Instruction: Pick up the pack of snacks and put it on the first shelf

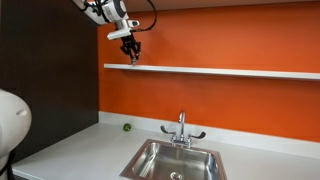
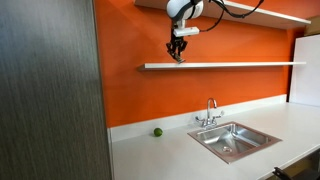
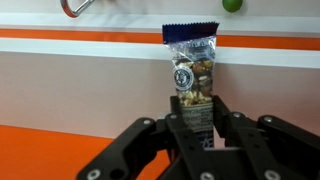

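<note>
My gripper [image 3: 198, 112] is shut on the pack of snacks [image 3: 190, 65], a thin packet with a dark top band and a clear window showing nuts. In the wrist view the pack hangs over the first shelf [image 3: 80, 48], a long white board on the orange wall. In both exterior views the gripper [image 1: 131, 56] [image 2: 179, 55] hangs just above the shelf [image 1: 230, 70] [image 2: 240, 66] near one end. The pack itself is too small to make out there. I cannot tell whether it touches the board.
A steel sink [image 1: 172, 160] [image 2: 233, 138] with a tap [image 1: 181, 129] sits in the white counter below. A small green ball [image 1: 126, 126] [image 2: 157, 131] lies on the counter by the wall. A higher shelf [image 2: 270, 14] runs above.
</note>
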Controlling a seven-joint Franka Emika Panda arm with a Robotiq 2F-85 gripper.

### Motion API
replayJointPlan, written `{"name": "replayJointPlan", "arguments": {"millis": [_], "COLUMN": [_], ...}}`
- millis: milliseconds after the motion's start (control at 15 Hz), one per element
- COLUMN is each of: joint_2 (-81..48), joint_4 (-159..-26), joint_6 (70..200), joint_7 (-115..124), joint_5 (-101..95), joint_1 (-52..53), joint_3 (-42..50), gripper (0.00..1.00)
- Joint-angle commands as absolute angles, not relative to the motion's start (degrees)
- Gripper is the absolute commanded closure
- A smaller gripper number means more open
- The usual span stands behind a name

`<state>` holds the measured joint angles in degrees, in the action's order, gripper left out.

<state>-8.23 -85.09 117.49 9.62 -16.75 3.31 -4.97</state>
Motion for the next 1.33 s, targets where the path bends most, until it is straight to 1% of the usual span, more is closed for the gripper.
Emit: {"name": "replayJointPlan", "arguments": {"millis": [0,600,667,733,800,867,1133,1200,1267], "joint_2": [-14.6,-24.2,-24.8,-25.4,-25.7,-26.1,-25.2,-24.5,-24.0], "joint_4": [-75.2,-61.3,-60.6,-59.8,-59.2,-58.9,-61.0,-62.1,-62.9], "joint_6": [112.1,105.3,105.0,104.3,104.0,103.7,105.0,105.4,105.7], "joint_7": [6.3,4.5,4.8,4.9,5.0,5.1,5.9,6.1,6.2], "joint_5": [-14.7,-13.5,-13.9,-14.0,-14.1,-14.0,-14.1,-14.2,-14.2], "joint_1": [4.1,4.6,3.5,3.5,3.6,3.6,3.7,3.8,3.8], "joint_3": [-4.0,-2.5,-3.7,-3.7,-3.7,-3.7,-3.9,-4.0,-4.1], "gripper": [0.91,0.91,0.78,0.41,0.39,0.33,0.03,0.00,0.00]}}
